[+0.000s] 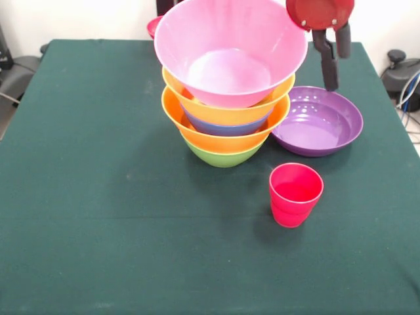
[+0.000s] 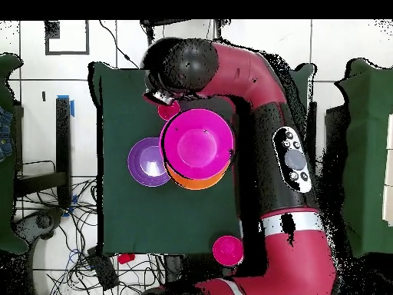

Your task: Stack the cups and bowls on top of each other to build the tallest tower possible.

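The tower stands mid-table: a green bowl (image 1: 223, 156) as base, then an orange bowl (image 1: 226, 139), a blue bowl (image 1: 226, 127), a second orange bowl (image 1: 226, 111) and the large pink bowl (image 1: 230, 52) on top, tilted slightly. From overhead the pink bowl (image 2: 197, 144) hides most of it. The purple bowl (image 1: 318, 121) lies beside the tower. A red cup (image 1: 295, 193) stands upright in front. My gripper (image 1: 337, 69) hangs open and empty high above the table near the red cup, right of the pink bowl. The green and light blue cups are out of view.
A small red bowl (image 1: 154, 26) peeks out behind the tower at the table's far edge, also seen from overhead (image 2: 228, 250). The green tablecloth (image 1: 98, 197) covers the table. The arm (image 2: 261, 100) arches over the table's side in the overhead view.
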